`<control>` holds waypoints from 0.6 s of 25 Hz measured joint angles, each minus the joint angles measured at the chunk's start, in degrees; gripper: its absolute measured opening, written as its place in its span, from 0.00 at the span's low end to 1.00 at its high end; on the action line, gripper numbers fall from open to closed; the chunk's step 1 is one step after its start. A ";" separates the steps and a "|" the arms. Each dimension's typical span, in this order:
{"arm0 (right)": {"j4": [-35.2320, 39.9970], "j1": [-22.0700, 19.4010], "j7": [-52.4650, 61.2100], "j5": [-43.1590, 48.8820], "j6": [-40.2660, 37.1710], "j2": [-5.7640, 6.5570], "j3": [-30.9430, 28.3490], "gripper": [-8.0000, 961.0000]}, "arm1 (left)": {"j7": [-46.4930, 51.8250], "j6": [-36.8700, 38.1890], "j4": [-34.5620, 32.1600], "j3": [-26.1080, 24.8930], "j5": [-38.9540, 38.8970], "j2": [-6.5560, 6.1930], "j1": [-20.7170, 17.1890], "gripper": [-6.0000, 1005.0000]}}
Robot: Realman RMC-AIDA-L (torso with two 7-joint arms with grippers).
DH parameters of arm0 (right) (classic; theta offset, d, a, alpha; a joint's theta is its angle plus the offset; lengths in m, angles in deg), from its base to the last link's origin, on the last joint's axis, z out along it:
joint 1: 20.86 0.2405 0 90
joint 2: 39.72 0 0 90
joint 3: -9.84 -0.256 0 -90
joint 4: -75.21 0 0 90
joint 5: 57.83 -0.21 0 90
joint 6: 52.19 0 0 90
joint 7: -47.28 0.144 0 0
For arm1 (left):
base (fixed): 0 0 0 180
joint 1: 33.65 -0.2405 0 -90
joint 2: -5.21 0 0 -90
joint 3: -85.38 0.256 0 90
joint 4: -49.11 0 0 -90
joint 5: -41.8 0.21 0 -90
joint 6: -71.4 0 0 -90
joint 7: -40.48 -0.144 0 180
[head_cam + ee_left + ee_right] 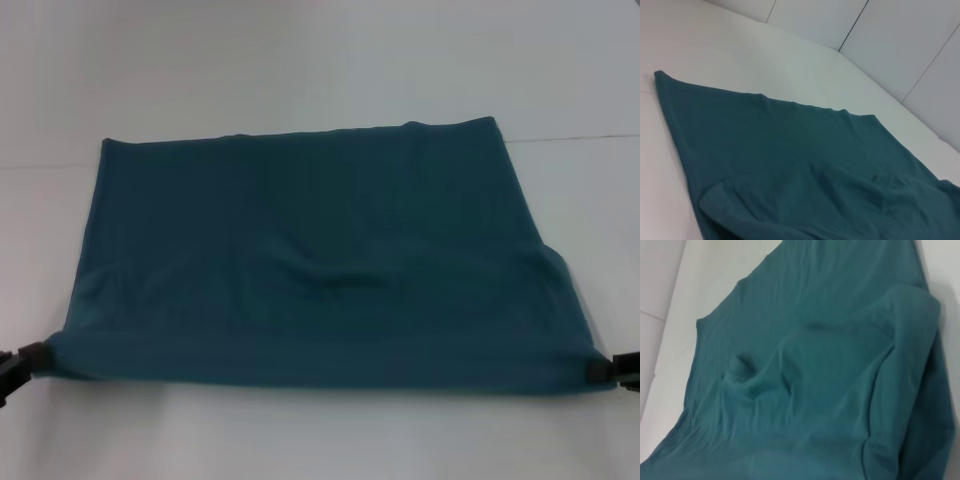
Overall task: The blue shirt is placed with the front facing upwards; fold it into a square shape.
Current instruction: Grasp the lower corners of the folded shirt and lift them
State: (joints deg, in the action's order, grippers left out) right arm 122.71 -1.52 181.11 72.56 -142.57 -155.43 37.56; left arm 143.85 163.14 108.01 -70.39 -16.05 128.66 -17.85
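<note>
- the blue shirt was a dark teal-blue cotton piece, its far part lying on the white table and its near edge held up by both grippers, spread out as a broad, roughly rectangular shape.
- its plain side faced up; no lettering showed.
- its far edge ran nearly straight, with a small bump near the far right corner.
- its near edge was a smooth fold line stretched between the two near corners.
- a shallow crease and a soft lump sat near the middle, toward the near edge.
- on the right side an underlying layer stuck out slightly past the top layer.
</note>
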 joint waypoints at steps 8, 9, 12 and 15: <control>-0.41 -2.13 -0.09 0.42 -0.74 0.14 0.02 0.04 | -0.11 2.93 0.56 -0.57 -0.28 0.60 -2.62 0.03; -0.49 -2.29 -0.12 0.42 -0.75 0.14 0.04 0.04 | -0.11 3.42 0.55 -0.65 -0.29 0.64 -3.04 0.03; -0.56 -2.62 -0.34 0.45 -1.22 0.00 -0.08 0.04 | -0.26 4.47 0.55 -1.24 -0.33 0.74 -3.96 0.03; -0.57 -2.79 -0.69 0.47 -1.79 -0.22 -0.26 0.04 | -1.05 5.66 0.33 -2.74 -0.38 0.82 -4.45 0.03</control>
State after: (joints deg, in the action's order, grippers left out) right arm 122.14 -4.31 180.41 73.04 -144.36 -155.64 37.30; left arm 142.80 168.80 108.35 -73.12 -16.43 129.48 -22.29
